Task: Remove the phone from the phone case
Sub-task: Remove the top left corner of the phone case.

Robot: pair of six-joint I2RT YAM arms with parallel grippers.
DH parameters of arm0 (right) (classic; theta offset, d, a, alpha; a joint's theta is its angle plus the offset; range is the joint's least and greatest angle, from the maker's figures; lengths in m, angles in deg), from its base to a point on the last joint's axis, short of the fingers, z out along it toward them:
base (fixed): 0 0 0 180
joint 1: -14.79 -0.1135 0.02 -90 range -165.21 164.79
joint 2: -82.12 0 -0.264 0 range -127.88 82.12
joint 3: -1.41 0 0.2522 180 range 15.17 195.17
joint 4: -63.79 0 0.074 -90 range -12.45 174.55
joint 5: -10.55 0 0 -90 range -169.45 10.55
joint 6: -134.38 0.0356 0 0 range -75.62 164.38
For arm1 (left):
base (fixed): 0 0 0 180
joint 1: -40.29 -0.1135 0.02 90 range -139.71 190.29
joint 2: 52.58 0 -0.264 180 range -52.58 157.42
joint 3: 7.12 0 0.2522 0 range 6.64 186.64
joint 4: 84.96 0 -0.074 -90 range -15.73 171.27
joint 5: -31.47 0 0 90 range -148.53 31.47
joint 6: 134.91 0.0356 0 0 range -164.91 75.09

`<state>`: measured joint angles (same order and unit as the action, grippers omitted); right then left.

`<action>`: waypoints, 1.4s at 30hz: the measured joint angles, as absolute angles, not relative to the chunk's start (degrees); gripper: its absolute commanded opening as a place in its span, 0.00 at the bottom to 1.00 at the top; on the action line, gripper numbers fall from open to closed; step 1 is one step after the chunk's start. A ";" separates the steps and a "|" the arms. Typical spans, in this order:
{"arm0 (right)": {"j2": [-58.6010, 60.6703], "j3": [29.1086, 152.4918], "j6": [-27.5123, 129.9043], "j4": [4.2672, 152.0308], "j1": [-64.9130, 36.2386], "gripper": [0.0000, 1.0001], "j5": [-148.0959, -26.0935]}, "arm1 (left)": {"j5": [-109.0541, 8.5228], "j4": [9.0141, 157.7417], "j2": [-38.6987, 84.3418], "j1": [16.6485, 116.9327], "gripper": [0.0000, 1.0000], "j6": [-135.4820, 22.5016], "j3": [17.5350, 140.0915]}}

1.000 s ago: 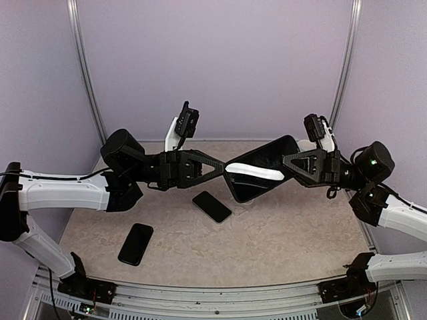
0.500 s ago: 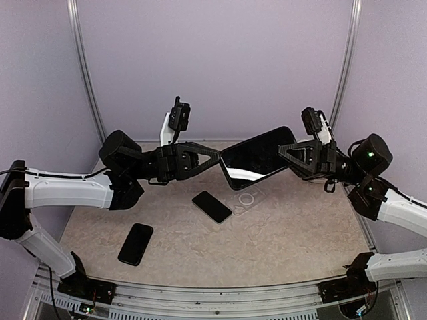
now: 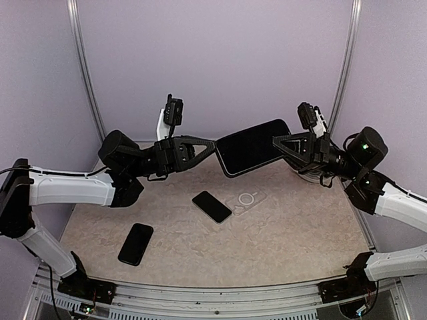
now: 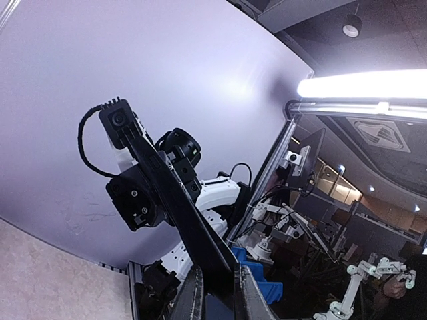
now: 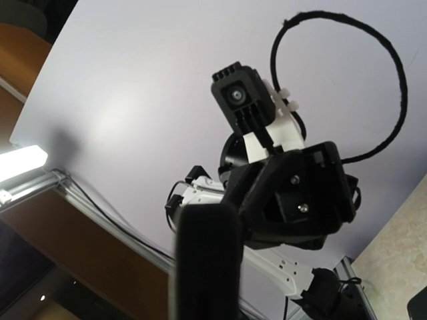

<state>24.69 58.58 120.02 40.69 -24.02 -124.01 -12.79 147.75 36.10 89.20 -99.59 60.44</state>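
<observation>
Since a second ago the phone (image 3: 253,147) has moved a little; the case (image 3: 245,199) was already lying on the tabletop (image 3: 300,230) below. The left gripper (image 3: 212,144) and right gripper (image 3: 279,141) each clamp one end of the phone in mid-air. The separation looks done.

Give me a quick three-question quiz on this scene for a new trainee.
1. True or false: the black rectangular phone is gripped in mid-air by the left arm's jaws and the right arm's jaws, at opposite ends.
2. Where is the clear plastic phone case with a ring mark? A: flat on the beige stone-patterned table. B: wrapped round the gripped phone. C: in the left arm's jaws.
3. How many other black phones lie on the table?
Key: 1 true; 2 A; 3 two.
</observation>
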 measured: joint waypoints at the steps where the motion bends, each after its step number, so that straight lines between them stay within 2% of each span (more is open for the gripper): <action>1: 24.47 58.80 120.04 40.78 -24.02 0.00 -123.90 | -13.03 147.99 36.17 89.09 0.03 -99.61 60.40; 13: 22.57 60.66 120.06 41.44 -24.02 0.00 -120.38 | -18.65 147.05 36.30 87.82 0.06 -97.84 60.38; 27: 21.32 62.50 117.11 48.89 -24.02 0.00 -112.80 | -26.06 140.23 37.48 85.39 0.07 -94.84 60.42; 36: 18.85 64.18 116.24 52.52 -25.98 0.00 -119.27 | -26.10 127.01 41.19 87.73 0.15 -93.20 59.55; 42: 18.57 64.18 115.60 54.16 -25.98 0.00 -119.31 | -26.95 124.15 39.49 87.64 0.27 -91.94 58.22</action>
<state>18.57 64.18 115.60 54.16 -25.98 -119.31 -26.95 124.15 39.49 87.64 -91.94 58.22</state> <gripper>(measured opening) 0.103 0.206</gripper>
